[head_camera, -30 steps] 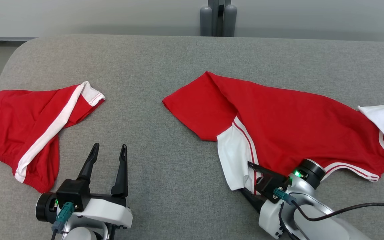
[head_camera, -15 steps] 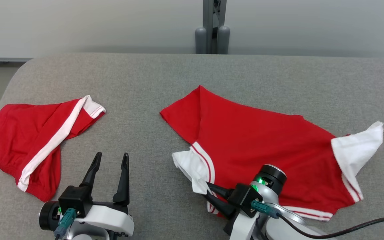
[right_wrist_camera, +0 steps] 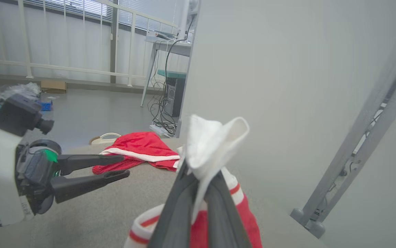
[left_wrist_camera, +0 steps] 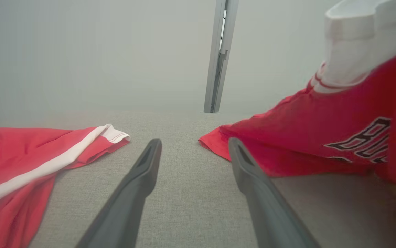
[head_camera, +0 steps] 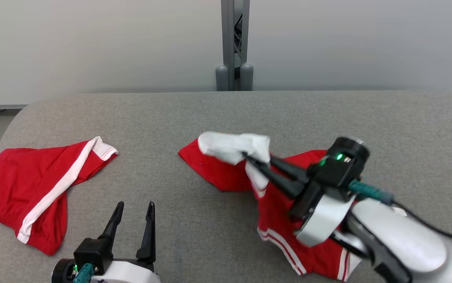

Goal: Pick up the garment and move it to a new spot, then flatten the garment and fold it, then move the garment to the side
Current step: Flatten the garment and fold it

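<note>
Red jersey (head_camera: 280,204) held by 1 white sleeve (head_camera: 229,146) over the middle of the grey worktop (head_camera: 210,114).
The jersey's long axis runs diagonally, from a red corner lying at the far left to the white-striped hem at the near right. The gathered sleeve is raised off the cloth and points left. Black lettering shows on its front in the left wrist view. Red shorts (head_camera: 25,184) with a white side stripe lie flat, well apart on the left. The right end effector (head_camera: 248,160) has its 2 fingers clenched on the sleeve, with white fabric bunched above the tips. The left end effector (head_camera: 133,206) hovers at the near edge between the 2 garments, spread and gripping nothing.
</note>
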{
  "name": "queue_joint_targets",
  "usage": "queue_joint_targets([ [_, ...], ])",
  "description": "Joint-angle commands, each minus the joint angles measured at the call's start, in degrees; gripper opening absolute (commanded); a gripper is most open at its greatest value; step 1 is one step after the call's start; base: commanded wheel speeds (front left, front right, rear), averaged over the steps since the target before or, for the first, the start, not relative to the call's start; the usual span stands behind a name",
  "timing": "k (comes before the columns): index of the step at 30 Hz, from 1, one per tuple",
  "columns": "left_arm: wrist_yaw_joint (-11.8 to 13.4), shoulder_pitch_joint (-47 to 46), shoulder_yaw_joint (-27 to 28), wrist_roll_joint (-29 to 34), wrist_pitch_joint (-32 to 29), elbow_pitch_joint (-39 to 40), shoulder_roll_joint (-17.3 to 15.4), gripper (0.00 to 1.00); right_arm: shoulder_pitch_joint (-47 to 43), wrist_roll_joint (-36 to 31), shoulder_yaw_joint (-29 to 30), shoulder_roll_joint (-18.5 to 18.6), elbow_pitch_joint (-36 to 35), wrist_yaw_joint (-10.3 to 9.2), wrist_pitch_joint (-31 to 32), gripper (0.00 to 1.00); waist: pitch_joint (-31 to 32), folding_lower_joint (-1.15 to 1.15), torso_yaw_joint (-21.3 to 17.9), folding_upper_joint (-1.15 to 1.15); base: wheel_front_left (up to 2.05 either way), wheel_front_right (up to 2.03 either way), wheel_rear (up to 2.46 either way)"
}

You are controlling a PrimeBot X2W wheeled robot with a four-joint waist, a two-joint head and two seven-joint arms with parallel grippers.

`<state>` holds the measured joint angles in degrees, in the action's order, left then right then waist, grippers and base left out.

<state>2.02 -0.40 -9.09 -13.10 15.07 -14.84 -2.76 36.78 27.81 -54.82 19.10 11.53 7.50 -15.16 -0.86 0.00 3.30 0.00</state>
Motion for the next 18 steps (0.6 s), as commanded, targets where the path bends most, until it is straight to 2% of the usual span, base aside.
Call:
queue_joint_targets([
  [1,0.0,0.1,0.1,0.0,0.0,0.1,-0.2,1.0,1.3,0.5,0.8,1.3,-0.2,-0.02,0.1,0.0,-0.6,0.0,-0.2,0.0,0.0,0.0,0.0],
  [4,-0.2,-1.0,-0.2,0.0,0.0,0.3,-0.2,1.0,4.7,3.9,4.1,5.0,0.5,-0.02,0.6,0.0,-2.4,0.0,-0.2,0.0,0.0,0.0,0.0],
  [9,-1.0,-3.6,-0.6,0.9,0.0,0.3,-0.2,1.0,12.0,6.8,7.3,11.6,6.6,-0.02,2.0,0.0,-7.5,0.0,0.4,0.0,0.0,0.0,0.0],
  [15,-2.0,-7.3,-0.6,2.1,0.0,0.4,-0.2,1.0,21.3,7.9,6.5,18.3,17.6,-0.03,2.9,0.0,-14.4,0.0,2.3,0.0,0.0,0.0,0.0],
  [18,-2.5,-8.8,-0.4,2.5,0.0,0.4,-0.2,1.0,25.2,8.4,5.3,20.2,23.7,-0.02,2.7,0.0,-17.3,0.0,3.4,0.0,0.0,0.0,0.0],
])
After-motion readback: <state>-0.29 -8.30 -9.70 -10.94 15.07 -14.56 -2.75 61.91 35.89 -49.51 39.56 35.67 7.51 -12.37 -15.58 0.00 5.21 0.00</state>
